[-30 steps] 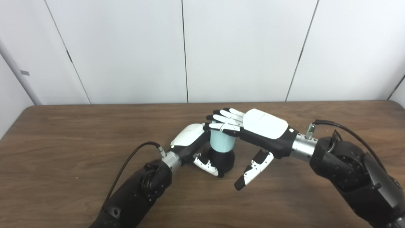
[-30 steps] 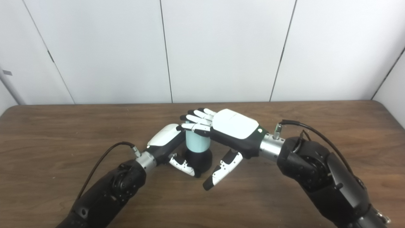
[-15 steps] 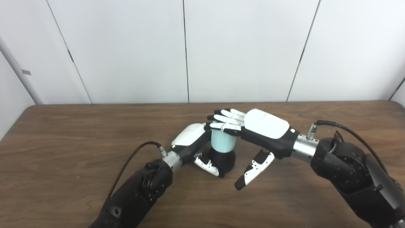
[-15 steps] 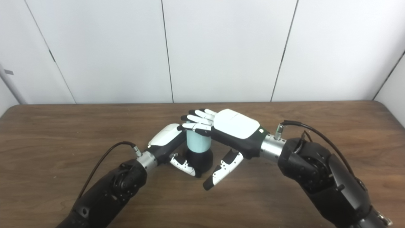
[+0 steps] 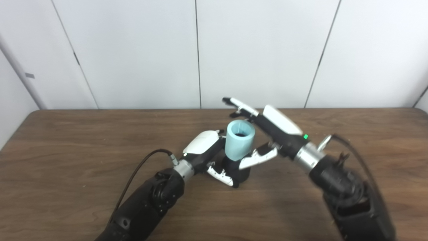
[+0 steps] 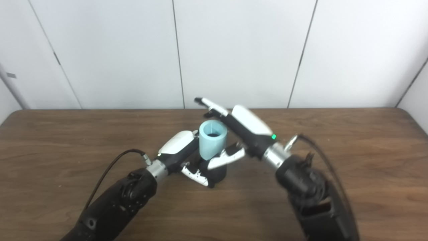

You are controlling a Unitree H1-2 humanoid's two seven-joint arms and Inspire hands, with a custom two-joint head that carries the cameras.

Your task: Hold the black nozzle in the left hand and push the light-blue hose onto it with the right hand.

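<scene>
Left hand (image 5: 204,147) clamped on black nozzle (image 5: 235,170); right hand (image 5: 267,129) spread, empty.
One light-blue hose (image 5: 239,140) seated upright on one nozzle, between both hands.

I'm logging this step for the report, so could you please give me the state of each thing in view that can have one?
light-blue hose: upright, seated on the nozzle, open end up, uncovered.
black nozzle: standing on the table, gripped low down.
left hand: shut on the nozzle.
right hand: open, fingers spread, raised beside the hose, holding nothing.
table: bears the assembly.
</scene>
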